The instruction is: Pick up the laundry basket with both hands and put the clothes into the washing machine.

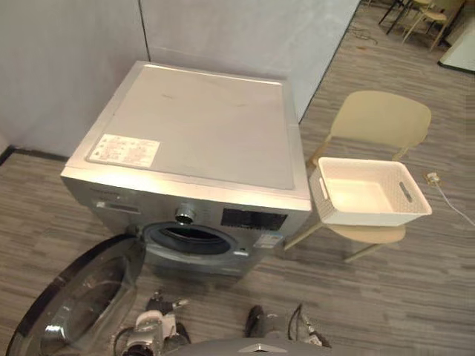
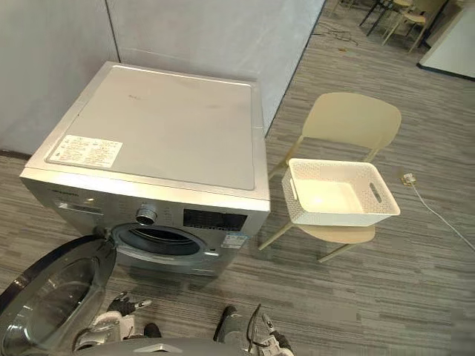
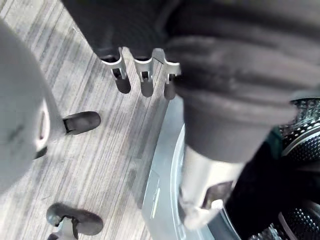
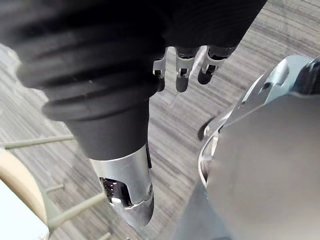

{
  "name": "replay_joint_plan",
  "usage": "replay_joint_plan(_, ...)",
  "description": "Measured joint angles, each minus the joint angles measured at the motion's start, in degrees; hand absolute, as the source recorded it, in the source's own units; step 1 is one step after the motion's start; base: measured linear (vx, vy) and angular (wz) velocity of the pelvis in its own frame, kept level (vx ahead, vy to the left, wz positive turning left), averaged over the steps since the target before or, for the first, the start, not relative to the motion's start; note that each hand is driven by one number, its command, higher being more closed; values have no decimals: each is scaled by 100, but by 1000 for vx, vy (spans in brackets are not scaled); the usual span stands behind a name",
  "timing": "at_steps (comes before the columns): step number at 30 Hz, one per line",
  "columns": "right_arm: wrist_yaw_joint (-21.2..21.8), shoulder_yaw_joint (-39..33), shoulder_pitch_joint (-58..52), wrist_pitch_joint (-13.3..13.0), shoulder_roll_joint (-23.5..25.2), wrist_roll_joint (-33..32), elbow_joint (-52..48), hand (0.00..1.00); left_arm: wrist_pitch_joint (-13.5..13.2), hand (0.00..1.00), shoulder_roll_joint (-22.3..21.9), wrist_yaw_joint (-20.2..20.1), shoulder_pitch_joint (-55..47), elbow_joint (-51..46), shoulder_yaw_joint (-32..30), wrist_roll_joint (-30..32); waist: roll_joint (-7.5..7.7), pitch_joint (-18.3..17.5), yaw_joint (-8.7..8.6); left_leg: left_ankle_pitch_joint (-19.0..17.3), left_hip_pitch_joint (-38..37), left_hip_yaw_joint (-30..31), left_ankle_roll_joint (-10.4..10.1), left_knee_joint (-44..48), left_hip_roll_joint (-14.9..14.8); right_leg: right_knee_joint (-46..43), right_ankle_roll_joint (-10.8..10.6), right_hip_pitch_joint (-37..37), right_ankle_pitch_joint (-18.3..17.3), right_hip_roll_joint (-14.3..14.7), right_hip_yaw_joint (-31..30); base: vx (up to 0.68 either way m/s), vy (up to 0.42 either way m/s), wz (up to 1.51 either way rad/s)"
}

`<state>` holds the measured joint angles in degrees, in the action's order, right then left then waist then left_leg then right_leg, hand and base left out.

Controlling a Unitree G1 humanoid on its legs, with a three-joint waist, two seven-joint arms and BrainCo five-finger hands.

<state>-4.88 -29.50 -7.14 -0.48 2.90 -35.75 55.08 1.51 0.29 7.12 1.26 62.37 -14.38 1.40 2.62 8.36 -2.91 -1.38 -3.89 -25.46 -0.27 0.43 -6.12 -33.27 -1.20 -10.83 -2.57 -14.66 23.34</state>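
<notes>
Evidently the pickup has not begun: the left robot hand (image 3: pixel 145 82) and right robot hand (image 4: pixel 182 75) hang released above the floor (image 1: pixel 415 297). The laundry basket (image 1: pixel 371 218) sits at the chair's (image 1: pixel 380 119) front edge, no clothes visible inside, beside the washing machine (image 1: pixel 200 133) with its door (image 1: pixel 82 297) open. Next, I'd judge, reach the basket's 2 handles.

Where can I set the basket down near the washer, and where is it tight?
The washer's flat top is bare. Open floor lies in front of the chair, right of the drum opening. Crowded: the open door takes the floor left of the opening. The basket fills the chair seat.
</notes>
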Motion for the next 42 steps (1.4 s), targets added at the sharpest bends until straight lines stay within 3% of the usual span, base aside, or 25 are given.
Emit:
replay_joint_plan(1, 11, -13, -64, 19, -18, -1, 33, 0, 11, 0, 76, 1, -43, 2, -146, -1, 69, -35, -9, -16, -12, 15, -9, 83, -8, -771, -47, -18, -197, -159, -43, 61, -113, -4)
replay_joint_plan(3, 55, -104, 16, 21, -71, -14, 262, 0, 15, 0, 232, -11, -110, 46, -174, -1, 177, -64, 27, 11, 32, -101, -49, 176, 63, -936, -114, 69, -302, -360, -100, 78, -157, -36)
replay_joint_plan(4, 64, -171, 116, 18, -82, -18, 270, 0, 27, 0, 287, -35, -82, 172, -292, 0, 156, -58, 59, 30, -3, -141, -69, 136, 111, -817, -19, 83, -363, -278, -68, 54, -168, -55)
replay_joint_plan(6, 67, -257, 128, 18, -198, -17, 273, 0, 95, 0, 184, -49, -111, 278, -327, 0, -45, -99, 69, 86, -6, -101, -95, -40, 104, -461, 32, 147, -398, -72, -150, -16, -99, -39)
replay_joint_plan(7, 64, -292, 128, 25, -330, -20, 350, 0, 99, 0, 96, -48, -98, 362, -287, -1, -233, -176, 93, 177, 19, -118, -97, -169, 64, -127, 6, 276, -496, 78, -296, -48, -92, -14)
replay_joint_plan(8, 65, -281, 197, 29, -323, -20, 414, 0, 99, 0, 82, -50, -93, 366, -238, -5, -245, -225, 73, 184, 60, -138, -85, -148, 100, -115, -12, 282, -683, 47, -495, -77, -130, 5)
replay_joint_plan(9, 69, -240, 200, 55, -293, -19, 458, 0, 98, 0, 113, -48, -97, 361, -140, -6, -174, -240, 63, 196, 75, -132, -87, -147, 148, -136, -28, 272, -832, 24, -656, -69, -145, 23)
replay_joint_plan(10, 73, -203, 195, 97, -152, -20, 539, 0, 91, 0, 252, -36, -98, 341, -33, -9, 63, -296, 82, 257, 73, -132, -139, -153, 247, 96, -231, 320, -1089, 75, -1087, -31, -207, 10)
replay_joint_plan(12, 72, -215, 247, 92, -133, -19, 580, 0, 90, 0, 367, -26, -61, 324, -35, -20, 159, -348, 176, 354, 80, -157, -204, -156, 219, 684, -396, 508, -1202, 224, -1164, -13, -216, -26)
replay_joint_plan(13, 73, -122, 427, 70, -187, -16, 589, 0, 91, 0, 360, 17, -31, 325, -42, -29, 144, -334, 257, 405, 91, -291, -237, -125, 101, 1227, -413, 699, -1190, 408, -1193, -84, -183, -45)
replay_joint_plan(16, 79, 201, 614, 70, -329, -4, 620, 0, 91, 0, 284, 71, -17, 268, 3, -160, 37, -294, 248, 438, 103, -330, -295, 1, -152, 1539, -319, 818, -980, 686, -1244, -126, -135, -27)
replay_joint_plan(22, 86, 468, 684, 60, -376, 7, 618, 0, 45, 0, 242, 269, -32, 119, 101, -604, -207, -140, 323, 214, 491, -421, -499, 695, -933, 2501, -31, 1107, -454, 1365, -1252, -95, -108, -17)
replay_joint_plan(26, 50, 439, 491, 35, -557, 25, 617, 0, -21, 0, 144, 264, -103, 116, 88, -794, -420, -9, 299, 173, 543, -518, -457, 1315, -1240, 2661, 16, 1374, -350, 1526, -1174, -18, -68, 1)
replay_joint_plan(27, 41, 339, 425, 28, -622, 32, 617, 0, -32, 0, 95, 261, -101, 119, 90, -791, -554, 46, 285, 230, 638, -514, -377, 1467, -1242, 2655, 33, 1379, -362, 1508, -1143, -28, -30, 23)
replay_joint_plan(29, 35, 169, 322, 27, -695, 94, 637, 0, -40, 0, 12, 250, -103, 128, -4, -791, -634, 109, 293, 268, 776, -229, -345, 1592, -1092, 2650, 30, 1348, -363, 1442, -1135, -13, -13, 16)
replay_joint_plan(31, 38, -74, 305, 43, -792, 197, 686, 0, -53, 0, -52, 247, -224, 136, -434, -805, -704, 130, 328, 101, 749, 208, -376, 1812, -636, 2599, 21, 1306, -336, 1210, -1259, 14, 50, -18)
replay_joint_plan(36, 48, -338, 400, 44, -694, 222, 682, 0, -31, 0, -99, 203, -437, 196, -1138, -799, -736, 109, 392, -285, 660, 691, -412, 1834, -449, 2844, -121, 1265, -127, 1202, -1641, 18, 85, -43)
replay_joint_plan(38, 39, -428, 391, 29, -546, 212, 656, 0, -23, 0, -199, 201, -434, 183, -1293, -798, -796, -7, 382, -437, 527, 673, -387, 1253, -332, 3006, -240, 1165, 12, 1203, -1633, 5, 152, -7)
replay_joint_plan(42, -68, -292, 259, 22, -330, 218, 430, 0, -30, 0, -158, 208, -302, 114, -1297, -797, -521, -108, 380, -227, 477, 642, -227, 586, -2, 3198, -340, 1078, 229, 978, -1597, 8, 127, 9)
